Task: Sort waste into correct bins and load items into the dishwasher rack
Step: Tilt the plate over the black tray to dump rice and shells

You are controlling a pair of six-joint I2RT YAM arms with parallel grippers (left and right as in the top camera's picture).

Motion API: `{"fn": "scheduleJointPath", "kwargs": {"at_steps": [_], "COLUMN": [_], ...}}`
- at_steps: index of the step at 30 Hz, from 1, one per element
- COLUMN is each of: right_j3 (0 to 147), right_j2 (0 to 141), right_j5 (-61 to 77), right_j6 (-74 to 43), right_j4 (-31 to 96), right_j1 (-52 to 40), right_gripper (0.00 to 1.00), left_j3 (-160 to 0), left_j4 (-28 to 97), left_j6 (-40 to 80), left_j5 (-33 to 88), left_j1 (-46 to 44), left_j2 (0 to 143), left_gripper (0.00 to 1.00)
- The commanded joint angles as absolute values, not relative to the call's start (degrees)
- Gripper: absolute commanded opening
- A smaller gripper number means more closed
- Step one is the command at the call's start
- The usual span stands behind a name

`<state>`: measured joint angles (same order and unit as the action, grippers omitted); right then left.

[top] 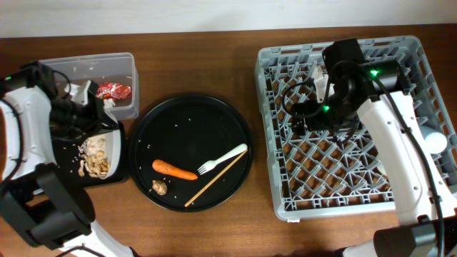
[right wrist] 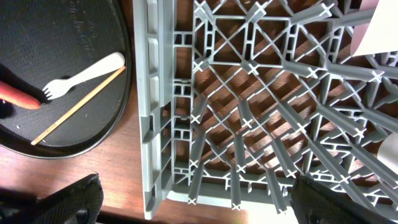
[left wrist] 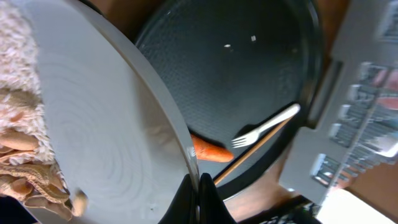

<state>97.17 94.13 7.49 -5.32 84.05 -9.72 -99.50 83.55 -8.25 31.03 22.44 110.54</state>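
My left gripper [left wrist: 198, 199] is shut on the rim of the white plate [left wrist: 93, 124], held tilted over the shallow black bin [top: 75, 178]. Pale food scraps [top: 96, 158] lie in that bin and cling to the plate's edge [left wrist: 25, 155]. The red wrapper [top: 114, 91] lies in the clear tub [top: 86, 68]. On the round black tray [top: 193, 121] lie the carrot [top: 175, 170], the brown lump [top: 160, 187], the white fork [top: 223, 158] and a chopstick [top: 214, 180]. My right gripper [right wrist: 193, 199] is open and empty above the dishwasher rack [top: 343, 178], over its left half.
A pale cup-like item [top: 432, 139] stands at the rack's right edge and a white item [top: 319, 78] sits near my right arm. A strip of bare wood table [top: 260, 178] separates the round tray from the rack. The right wrist view also shows the fork [right wrist: 81, 78] and chopstick [right wrist: 78, 106].
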Motion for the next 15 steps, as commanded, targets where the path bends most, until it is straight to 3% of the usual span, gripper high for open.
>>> {"fn": "scheduleJointPath", "kwargs": {"at_steps": [1, 8, 15], "right_j3": [97.0, 97.0, 97.0], "right_j2": [94.2, 94.2, 94.2], "right_j5": [6.8, 6.8, 6.8], "right_j6": [-4.9, -4.9, -4.9], "right_j4": [84.3, 84.3, 84.3], "right_j1": [-9.3, -9.3, -9.3], "right_gripper": [0.99, 0.99, 1.00], "left_j3": [-100.7, -100.6, -100.5], "left_j4": [85.0, 88.5, 88.8], "left_j6": [-13.3, -19.7, -22.5], "left_j5": [39.6, 54.3, 60.7], "left_j1": [27.6, 37.0, 41.1], "left_j2": [106.4, 106.3, 106.3], "left_gripper": [0.00, 0.00, 0.00]}}
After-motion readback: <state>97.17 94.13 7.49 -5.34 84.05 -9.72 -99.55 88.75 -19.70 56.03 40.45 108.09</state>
